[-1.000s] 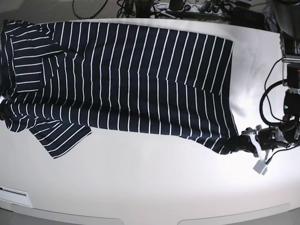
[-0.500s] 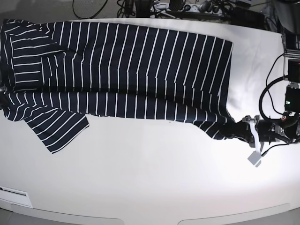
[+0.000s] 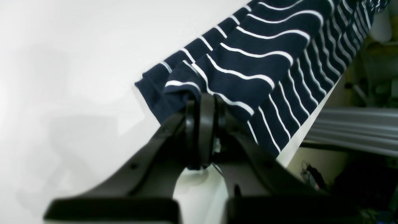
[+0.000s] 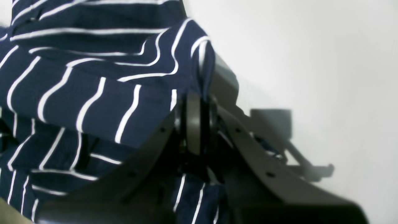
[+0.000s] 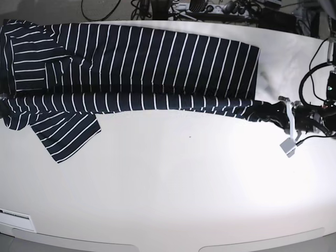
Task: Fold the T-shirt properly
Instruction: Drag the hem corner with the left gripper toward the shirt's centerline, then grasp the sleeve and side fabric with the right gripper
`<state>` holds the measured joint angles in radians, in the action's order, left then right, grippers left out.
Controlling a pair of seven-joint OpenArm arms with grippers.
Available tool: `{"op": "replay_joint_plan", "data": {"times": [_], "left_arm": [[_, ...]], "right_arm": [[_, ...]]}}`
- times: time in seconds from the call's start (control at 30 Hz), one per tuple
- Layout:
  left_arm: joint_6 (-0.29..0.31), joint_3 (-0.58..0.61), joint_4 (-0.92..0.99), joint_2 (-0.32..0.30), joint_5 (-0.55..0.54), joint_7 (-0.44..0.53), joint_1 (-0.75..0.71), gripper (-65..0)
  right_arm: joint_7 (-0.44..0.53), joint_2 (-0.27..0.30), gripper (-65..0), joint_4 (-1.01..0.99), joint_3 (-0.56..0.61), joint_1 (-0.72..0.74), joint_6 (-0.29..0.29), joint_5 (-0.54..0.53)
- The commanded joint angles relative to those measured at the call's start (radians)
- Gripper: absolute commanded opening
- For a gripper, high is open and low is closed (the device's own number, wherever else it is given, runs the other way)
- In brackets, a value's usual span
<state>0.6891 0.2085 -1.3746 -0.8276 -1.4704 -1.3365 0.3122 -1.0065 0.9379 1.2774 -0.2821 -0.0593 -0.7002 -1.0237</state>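
While the T-shirt lies spread across the upper half of the base view on the white desk, we hold its near edge at both ends, drawn into a taut, nearly straight band that runs left to right. Our left claw sits at the right of that view, clenched on the hem corner; the left wrist view shows the dark cloth bunched and pinched between the black pads. Our right claw is clenched too, on a gathered fold of cloth at the shoulder end, which lies at the far left edge of the base view where the claw itself is barely visible. The garment's long axis runs left to right, so the shirt's body lies beyond both claws, toward the top of the frame, and each arm is nearest its own end. We judge the coming move turns on letting go of this held edge. The fabric is soft, thin knit, dark navy with thin white stripes, rippling where gripped and flat elsewhere; one short sleeve splays out at lower left, below the band. The desk looks smooth and matte.
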Motion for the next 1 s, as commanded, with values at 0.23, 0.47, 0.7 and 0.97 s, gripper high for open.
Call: {"op": "replay_joint_plan", "data": {"times": [0.23, 0.47, 0.7, 0.97], "left_arm": [[0.009, -0.012, -0.013, -0.020, -0.013, -0.007, -0.045, -65.0], [0.009, -0.013, -0.011, -0.021, 0.025, 0.055, -0.071, -49.0], [0.006, -0.013, -0.011, -0.023, 0.160, 0.182, -0.071, -32.9], [-0.110, -0.012, -0.011, -0.019, 0.347, 0.326, -0.071, -32.9]], "right_arm": [[0.070, 0.006, -65.0, 0.011, -0.011, -0.049, 0.002, 0.068], [0.104, 0.007, -48.0, 0.011, -0.011, -0.042, 0.002, 0.090], [0.105, 0.013, -27.7, 0.012, -0.011, -0.001, 0.045, 0.156], [0.237, -0.022, -27.7, 0.012, -0.011, 0.058, 0.032, 0.025]]}}
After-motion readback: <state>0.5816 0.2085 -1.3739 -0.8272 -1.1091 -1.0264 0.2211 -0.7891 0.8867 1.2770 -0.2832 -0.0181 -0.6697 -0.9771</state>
